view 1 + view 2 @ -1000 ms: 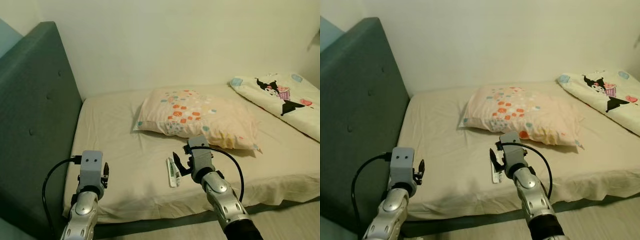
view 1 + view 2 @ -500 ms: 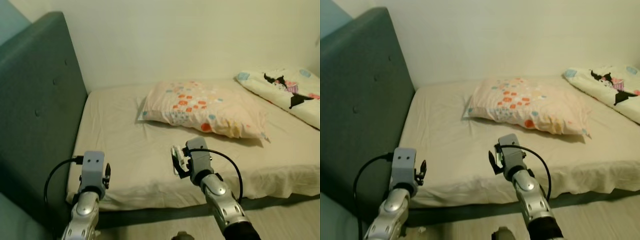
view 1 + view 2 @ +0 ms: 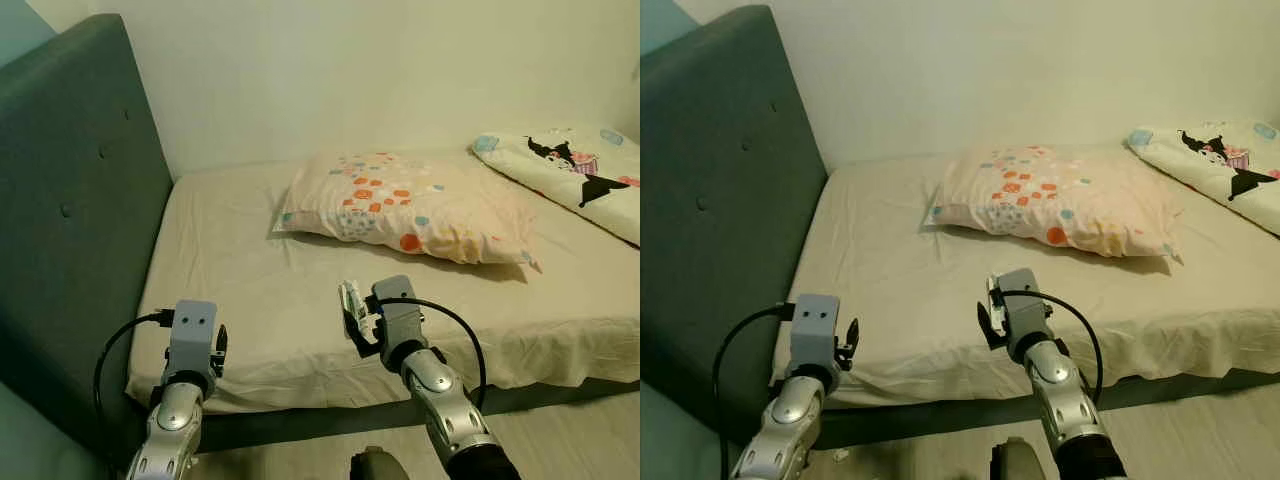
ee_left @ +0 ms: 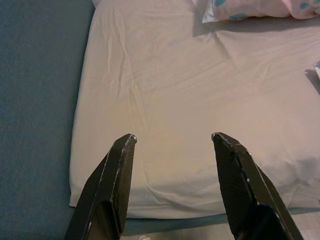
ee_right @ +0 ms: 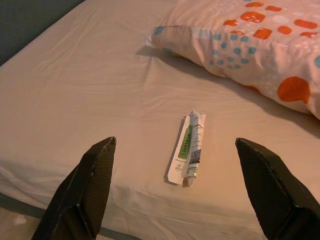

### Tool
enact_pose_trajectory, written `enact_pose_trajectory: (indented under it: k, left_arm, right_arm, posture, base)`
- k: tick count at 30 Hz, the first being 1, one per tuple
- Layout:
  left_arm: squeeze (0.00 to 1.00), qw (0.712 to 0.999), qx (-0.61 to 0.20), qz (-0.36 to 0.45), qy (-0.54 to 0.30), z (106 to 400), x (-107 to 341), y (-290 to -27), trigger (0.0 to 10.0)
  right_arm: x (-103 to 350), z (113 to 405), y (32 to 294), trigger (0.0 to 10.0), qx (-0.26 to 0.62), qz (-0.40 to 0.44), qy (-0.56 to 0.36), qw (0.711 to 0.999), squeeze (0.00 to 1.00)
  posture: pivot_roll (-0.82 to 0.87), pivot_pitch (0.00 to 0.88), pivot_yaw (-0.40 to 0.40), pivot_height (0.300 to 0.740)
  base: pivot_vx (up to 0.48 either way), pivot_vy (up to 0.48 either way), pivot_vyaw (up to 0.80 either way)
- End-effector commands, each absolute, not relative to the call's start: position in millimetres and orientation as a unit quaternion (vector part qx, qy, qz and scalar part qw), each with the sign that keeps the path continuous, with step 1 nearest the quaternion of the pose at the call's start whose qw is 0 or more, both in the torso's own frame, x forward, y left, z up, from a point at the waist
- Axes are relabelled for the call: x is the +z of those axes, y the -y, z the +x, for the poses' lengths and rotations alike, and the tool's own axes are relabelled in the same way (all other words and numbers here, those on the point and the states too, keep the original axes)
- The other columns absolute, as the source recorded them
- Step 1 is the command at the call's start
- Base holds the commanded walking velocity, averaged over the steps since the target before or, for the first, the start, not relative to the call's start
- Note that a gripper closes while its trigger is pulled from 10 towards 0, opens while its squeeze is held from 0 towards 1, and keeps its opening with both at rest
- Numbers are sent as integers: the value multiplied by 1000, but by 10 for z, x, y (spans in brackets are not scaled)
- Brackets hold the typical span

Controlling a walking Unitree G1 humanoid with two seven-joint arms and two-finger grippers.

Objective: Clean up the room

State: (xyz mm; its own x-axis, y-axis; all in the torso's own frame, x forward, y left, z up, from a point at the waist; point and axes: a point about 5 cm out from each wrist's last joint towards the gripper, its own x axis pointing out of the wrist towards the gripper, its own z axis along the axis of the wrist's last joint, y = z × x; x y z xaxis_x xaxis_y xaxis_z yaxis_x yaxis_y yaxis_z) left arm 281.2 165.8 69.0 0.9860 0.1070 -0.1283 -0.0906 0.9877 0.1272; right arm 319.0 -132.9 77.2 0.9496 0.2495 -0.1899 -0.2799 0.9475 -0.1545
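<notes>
Right gripper (image 5: pixel 175 150) spread wide, nothing between the fingers (image 5: pixel 82 192), held over the near edge of the bed (image 3: pixel 250 290). Aimed at the tube (image 5: pixel 187 148): flat white sachet-like tube with a green label, lying on the sheet, near the bed's front edge, in front of the pillow (image 3: pixel 410 205) and apart from it. In the head views, tube (image 3: pixel 350 300) partly hidden behind the gripper body, just left of it.

Left gripper (image 4: pixel 172 137) also released, fingers (image 4: pixel 117 170) apart over bare sheet near the bed's front left corner, close to the headboard (image 3: pixel 70 200). Nothing held. Sheet there wrinkled, a fold running toward the corner.

Pillow: pale pink with orange and blue dots, lying across the middle of the bed, one corner pointing toward the headboard, shadow under its front edge. Quilt (image 3: pixel 570 180) with a black cartoon figure at the far right of the bed, well apart from the tube. Headboard grey, button-tufted, on the bed's left. Plain wall (image 3: pixel 350 70) behind the bed. Floor (image 3: pixel 1200 430) below the front edge; dark rounded object (image 3: pixel 372 465) at bottom of the head views, identity unclear.
</notes>
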Motion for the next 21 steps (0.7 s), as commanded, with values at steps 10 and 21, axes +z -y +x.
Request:
enact_pose_trajectory:
  k: [10, 21]
  left_arm:
    - [0, 993, 47, 74, -78, 2766, 673, -1698, 10000]
    - [0, 992, 53, 82, -78, 2757, 695, -1781, 10000]
  right_arm:
    - [714, 3145, 1314, 10000, 129, -75, -91, 985, 0]
    - [841, 3307, 1286, 10000, 120, -66, -77, 988, 0]
  posture:
    - [-30, 110, 26, 606]
    - [-20, 141, 26, 597]
  base:
    - [0, 0, 0]
    - [0, 0, 0]
